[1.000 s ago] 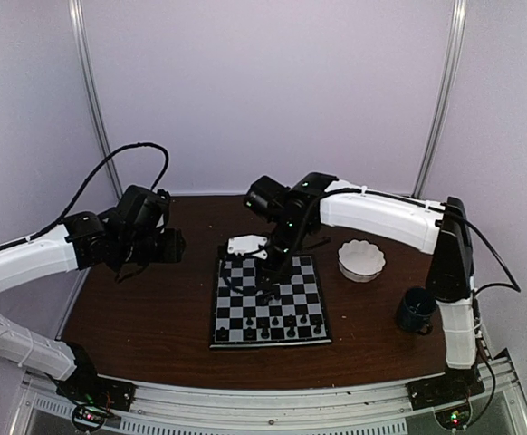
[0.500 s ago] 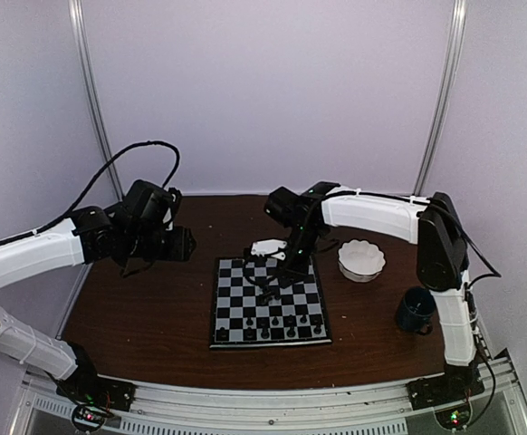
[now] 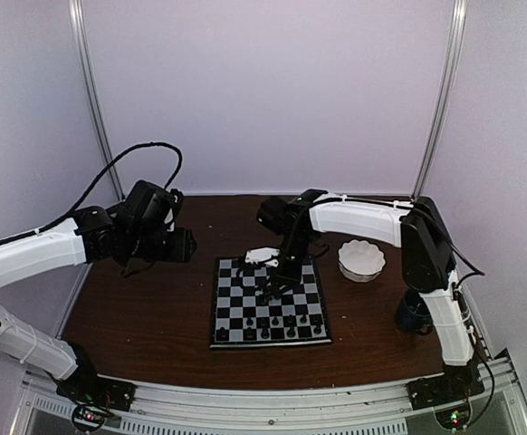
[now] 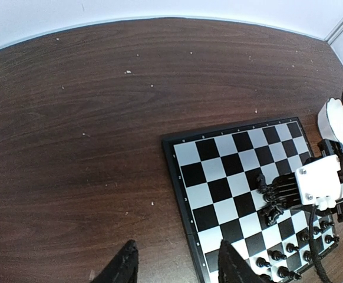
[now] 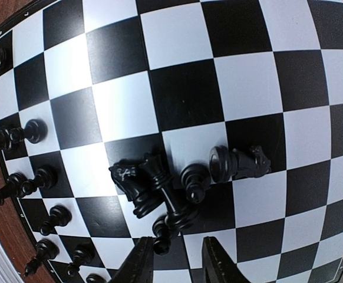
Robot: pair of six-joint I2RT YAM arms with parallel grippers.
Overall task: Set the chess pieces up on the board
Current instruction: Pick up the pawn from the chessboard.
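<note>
The board (image 3: 236,313) lies flat on the brown table; it also shows in the left wrist view (image 4: 218,188) and fills the right wrist view (image 5: 177,88). Several black chess pieces (image 5: 160,188) lie tumbled in a heap on its middle squares, with a fallen knight (image 5: 242,162) beside them. A row of pawns (image 3: 268,332) stands along the board's near edge. My right gripper (image 5: 177,259) is open and empty, hovering just above the heap (image 3: 271,290). My left gripper (image 4: 177,262) is open and empty above the table at the board's left rim (image 3: 177,245).
A white scalloped bowl (image 3: 361,260) stands right of the board. A dark blue mug (image 3: 416,310) stands at the table's right edge, by the right arm's upright link. Bare brown table lies left of the board (image 4: 89,130).
The right arm's wrist has turned and its elbow swung left, the gripper coming down low over the board's middle. The left arm has shifted slightly right.
</note>
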